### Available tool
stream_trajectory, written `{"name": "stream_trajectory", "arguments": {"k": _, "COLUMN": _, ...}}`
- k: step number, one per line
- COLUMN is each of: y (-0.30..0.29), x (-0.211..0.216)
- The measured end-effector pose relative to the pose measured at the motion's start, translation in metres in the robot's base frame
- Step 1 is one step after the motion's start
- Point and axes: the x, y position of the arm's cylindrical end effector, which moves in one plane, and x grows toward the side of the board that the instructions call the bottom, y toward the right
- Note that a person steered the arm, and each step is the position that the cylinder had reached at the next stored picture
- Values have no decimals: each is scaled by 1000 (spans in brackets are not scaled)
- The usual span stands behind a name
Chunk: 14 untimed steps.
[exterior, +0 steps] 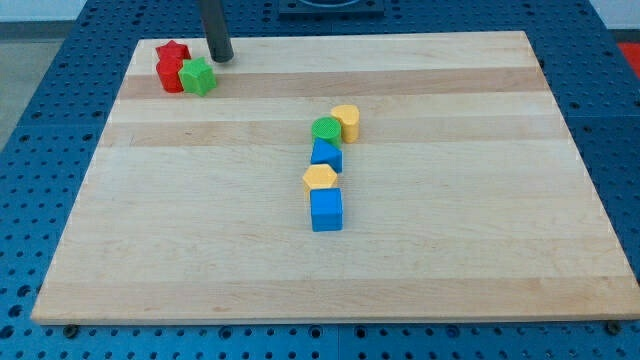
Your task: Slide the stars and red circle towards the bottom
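Observation:
A red star (173, 50) sits at the view's top left of the wooden board (200, 250). A red circle (170, 75) lies just below it, touching it. A green star (198, 76) sits against the red circle's right side. My tip (220, 58) is just above and to the right of the green star, very close to it, and right of the red star.
Near the board's middle is a line of blocks: a yellow heart (346, 122), a green circle (326, 129), a blue triangle (326, 154), a yellow hexagon (320, 179) and a blue square (326, 209). Blue pegboard surrounds the board.

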Motion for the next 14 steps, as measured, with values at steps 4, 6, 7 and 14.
{"name": "stream_trajectory", "arguments": {"k": 4, "y": -53, "x": -32}}
{"name": "stream_trajectory", "arguments": {"k": 6, "y": -77, "x": -32}}
{"name": "stream_trajectory", "arguments": {"k": 7, "y": -86, "x": -32}}
{"name": "stream_trajectory", "arguments": {"k": 14, "y": -94, "x": -14}}
